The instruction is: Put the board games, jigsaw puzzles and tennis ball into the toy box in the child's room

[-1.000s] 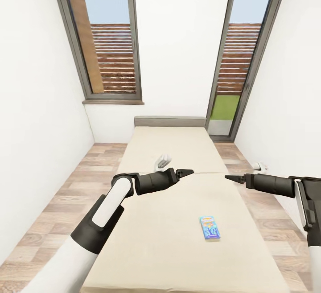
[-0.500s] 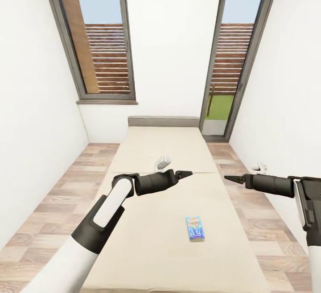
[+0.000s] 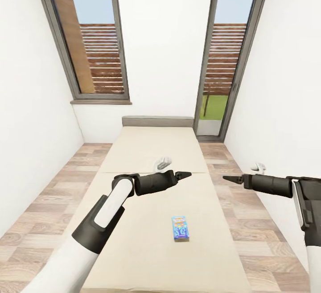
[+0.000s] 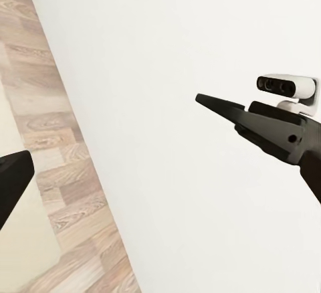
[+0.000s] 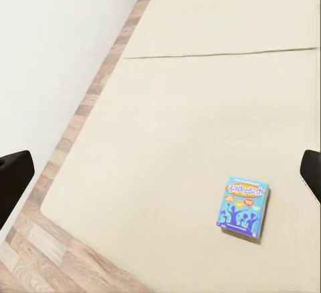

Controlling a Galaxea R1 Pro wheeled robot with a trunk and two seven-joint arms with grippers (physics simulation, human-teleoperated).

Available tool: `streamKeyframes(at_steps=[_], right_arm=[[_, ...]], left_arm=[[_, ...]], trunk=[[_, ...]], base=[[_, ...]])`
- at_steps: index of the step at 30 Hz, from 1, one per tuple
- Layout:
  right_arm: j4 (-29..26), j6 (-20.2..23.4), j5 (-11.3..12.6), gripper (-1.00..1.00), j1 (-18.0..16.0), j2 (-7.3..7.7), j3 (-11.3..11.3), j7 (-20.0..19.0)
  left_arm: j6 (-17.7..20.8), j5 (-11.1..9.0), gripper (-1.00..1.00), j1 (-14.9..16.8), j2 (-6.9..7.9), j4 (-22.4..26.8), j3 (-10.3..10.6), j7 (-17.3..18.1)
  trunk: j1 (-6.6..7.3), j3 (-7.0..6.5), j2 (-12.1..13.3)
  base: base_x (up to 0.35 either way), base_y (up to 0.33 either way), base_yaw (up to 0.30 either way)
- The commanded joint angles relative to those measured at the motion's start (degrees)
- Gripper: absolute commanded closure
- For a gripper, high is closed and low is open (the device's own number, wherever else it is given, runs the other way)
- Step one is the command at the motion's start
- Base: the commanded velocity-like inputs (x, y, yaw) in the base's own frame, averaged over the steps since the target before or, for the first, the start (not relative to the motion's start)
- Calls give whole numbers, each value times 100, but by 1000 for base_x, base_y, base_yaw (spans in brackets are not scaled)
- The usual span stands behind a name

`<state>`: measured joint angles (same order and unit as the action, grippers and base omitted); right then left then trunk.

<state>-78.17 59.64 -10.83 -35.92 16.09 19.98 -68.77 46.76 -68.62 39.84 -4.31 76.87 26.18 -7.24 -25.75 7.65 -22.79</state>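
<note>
The robot stands at the foot of the bed (image 3: 151, 150), both arms held out level above the mattress, carrying nothing; I'd say that's a travelling pose with the reach yet to start. The left gripper (image 3: 183, 174) has its fingers wide apart. The right gripper (image 3: 231, 179) looks much the same from the head, and in its own wrist view the dark fingertips (image 5: 13, 179) sit at opposite edges, so it is open too. The blue board game (image 3: 180, 228) lies flat on the mattress, below and between the two grippers, touching neither. The right wrist view shows its cartoon lid (image 5: 244, 207) clearly; the left wrist looks past the bed to bare wall, floorboards and the other arm.
</note>
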Motion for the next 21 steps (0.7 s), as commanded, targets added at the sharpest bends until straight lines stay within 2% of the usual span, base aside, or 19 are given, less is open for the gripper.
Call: streamKeyframes(at_steps=[1, 6, 9, 12, 13, 15, 16, 18, 19, 21], right_arm=[[-5, 36, -55, -100, -6, -2, 6, -59], [-14, 36, -51, -100, 13, -7, 12, -60], [0, 36, -51, -100, 17, -8, 12, -57], [33, 36, -51, -100, 20, -8, 5, -12], [33, 36, -51, -100, 20, -8, 5, -12], [69, 36, -51, -100, 19, -9, -1, 70], [69, 36, -51, -100, 19, -9, -1, 70], [125, 36, -48, -100, 14, -11, -1, 188], [125, 36, -48, -100, 14, -11, -1, 188], [171, 36, -23, -100, 5, -13, 1, 312]], left_arm=[[17, -54, -100, 6, 0, -1, -2, -59], [12, -43, -100, 5, 8, -76, -20, -59], [11, -36, -100, 2, 16, -179, -101, -59], [10, -9, -100, 0, 68, -410, -404, -57], [10, -9, -100, 0, 68, -410, -404, -57], [11, 25, -100, 1, 149, -659, -654, -59], [11, 25, -100, 1, 149, -659, -654, -59], [18, 62, -100, 24, 244, -984, -885, -74], [18, 62, -100, 24, 244, -984, -885, -74], [23, 78, -100, 45, 336, -1312, -1118, -130]], trunk=[[-4, 13, -13], [-4, 13, -13], [-4, 13, -13], [-4, 13, -13], [-4, 13, -13], [-4, 13, -13], [-4, 13, -13], [-4, 13, -13], [-4, 13, -13], [-4, 13, -13]], base=[[5, -282, 0], [10, -225, 0], [7, -137, 0], [4, -76, 0], [3, -60, 0], [2, -43, 0], [2, -39, 0], [1, -28, 0], [1, -25, 0], [1, -18, 0]])
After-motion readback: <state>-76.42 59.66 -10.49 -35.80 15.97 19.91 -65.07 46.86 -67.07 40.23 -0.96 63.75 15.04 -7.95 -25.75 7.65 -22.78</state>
